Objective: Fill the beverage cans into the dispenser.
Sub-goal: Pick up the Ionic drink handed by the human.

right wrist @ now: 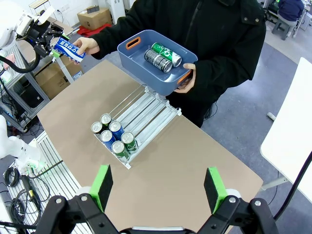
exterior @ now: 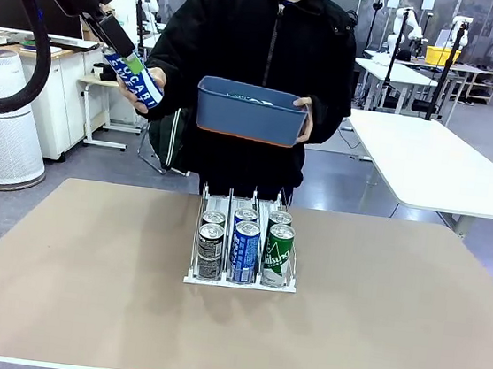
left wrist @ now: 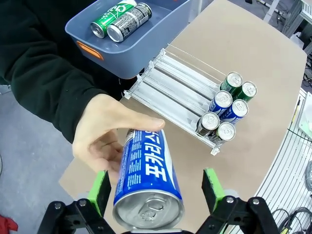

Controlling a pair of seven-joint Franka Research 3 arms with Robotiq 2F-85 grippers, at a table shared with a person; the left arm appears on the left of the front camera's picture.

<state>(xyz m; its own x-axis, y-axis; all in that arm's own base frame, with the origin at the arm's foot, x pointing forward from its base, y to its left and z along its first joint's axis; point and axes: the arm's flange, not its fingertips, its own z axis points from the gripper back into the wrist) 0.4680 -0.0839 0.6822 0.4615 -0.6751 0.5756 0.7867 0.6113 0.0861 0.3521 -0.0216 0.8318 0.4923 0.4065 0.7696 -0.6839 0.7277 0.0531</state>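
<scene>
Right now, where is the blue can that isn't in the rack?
In the front view the blue can is up at the left, off the table, held in the person's hand inside the open left tool.

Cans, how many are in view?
9. Six cans stand in the dispenser, two per lane; two lie in the tub; one blue can is in the person's hand, inside the open left gripper. More may hide in the tub.

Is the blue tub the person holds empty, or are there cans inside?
Not empty. The wrist views look down into the blue tub, where a green can and a dark can lie on their sides.
</scene>
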